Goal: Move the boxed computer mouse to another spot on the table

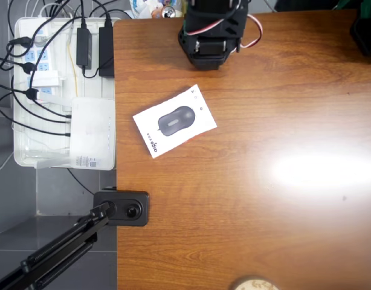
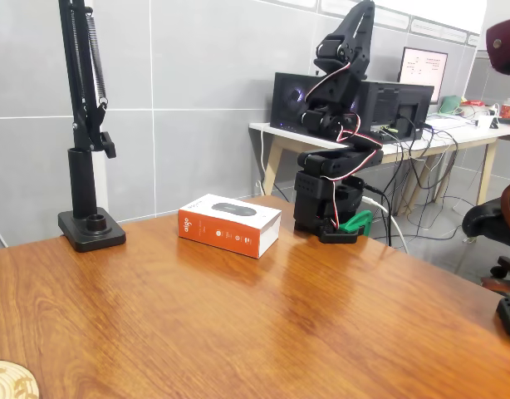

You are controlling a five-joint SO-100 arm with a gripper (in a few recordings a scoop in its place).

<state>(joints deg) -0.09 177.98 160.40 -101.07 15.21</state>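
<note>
My arm (image 2: pixel 338 125) folded up over base at table's (image 1: pixel 264 199) far edge, well apart from mouse box (image 1: pixel 174 121). Box lies flat, angled, near table's left edge in overhead view, beside lamp clamp (image 1: pixel 122 207). Fingers' state: cannot tell.

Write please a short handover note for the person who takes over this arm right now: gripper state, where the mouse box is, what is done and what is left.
Gripper: the arm is folded up over its base at the table's far edge, away from the box. The pictures do not show whether the gripper is open or shut.

Boxed computer mouse: lies flat on the table, mouse picture up, turned at an angle, in front of the arm's base. In the fixed view its orange side faces the camera. Nothing touches it.

Done: no grasp made.

Left: reach down, grip the box, carry it to another spot on the table, release.
</note>
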